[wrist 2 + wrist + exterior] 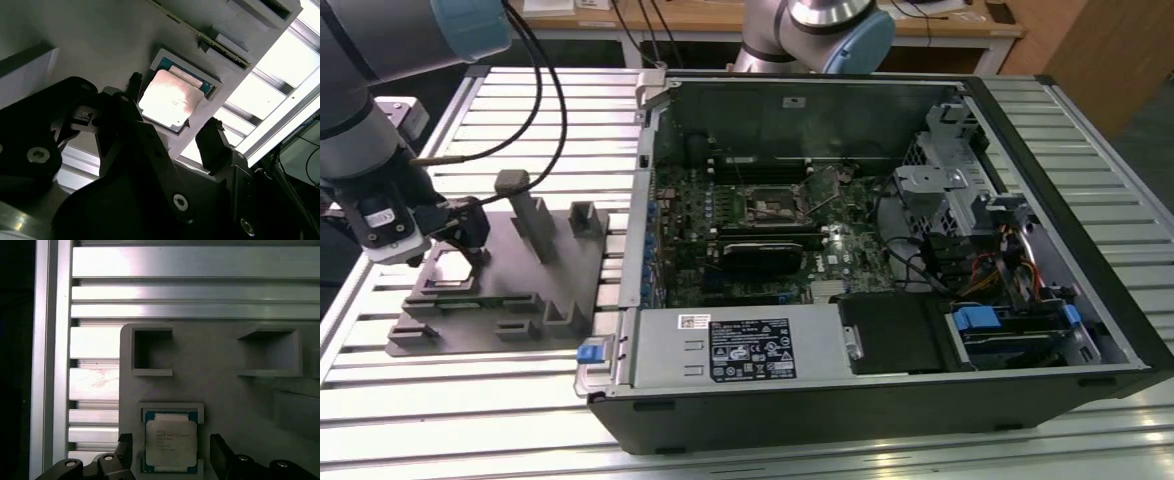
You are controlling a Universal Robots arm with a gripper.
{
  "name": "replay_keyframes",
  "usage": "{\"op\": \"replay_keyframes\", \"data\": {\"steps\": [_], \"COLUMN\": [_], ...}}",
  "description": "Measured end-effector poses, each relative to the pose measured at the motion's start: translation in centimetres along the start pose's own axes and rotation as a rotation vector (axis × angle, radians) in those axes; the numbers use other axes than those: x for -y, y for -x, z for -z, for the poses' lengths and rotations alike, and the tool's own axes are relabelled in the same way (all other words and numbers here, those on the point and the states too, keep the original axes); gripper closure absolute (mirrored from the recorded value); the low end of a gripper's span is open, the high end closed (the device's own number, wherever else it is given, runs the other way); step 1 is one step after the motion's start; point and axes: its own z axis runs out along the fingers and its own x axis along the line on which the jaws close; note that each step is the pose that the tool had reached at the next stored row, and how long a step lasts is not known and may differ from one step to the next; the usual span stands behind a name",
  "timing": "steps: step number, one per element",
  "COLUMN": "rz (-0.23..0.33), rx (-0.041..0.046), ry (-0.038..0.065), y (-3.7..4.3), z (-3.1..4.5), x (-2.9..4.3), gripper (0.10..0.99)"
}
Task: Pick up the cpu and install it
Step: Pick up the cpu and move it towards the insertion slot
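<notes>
The cpu (170,442), a flat square chip with a silver top, lies in a square recess of the grey fixture tray (225,395). In the second wrist view the cpu (170,100) shines between two dark fingers. My gripper (171,450) is open and straddles the chip, one finger (125,449) on each side with a small gap to the chip's edges. In the exterior view my gripper (460,242) hangs low over the near-left part of the tray (507,300), on that view's left.
An open computer case (1067,330) lies on the slatted metal table (787,460), to the exterior view's right of the tray, with the motherboard socket (767,205) exposed. Upright posts (534,225) stand on the tray. A second robot arm (821,30) stands at the back.
</notes>
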Motion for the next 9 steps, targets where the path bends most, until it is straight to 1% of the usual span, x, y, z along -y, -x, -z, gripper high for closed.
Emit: {"op": "replay_keyframes", "data": {"steps": [9], "rz": [0.0], "rx": [0.0], "ry": [0.0], "y": [0.01], "z": [-0.8], "x": [0.04], "gripper": [0.369]}}
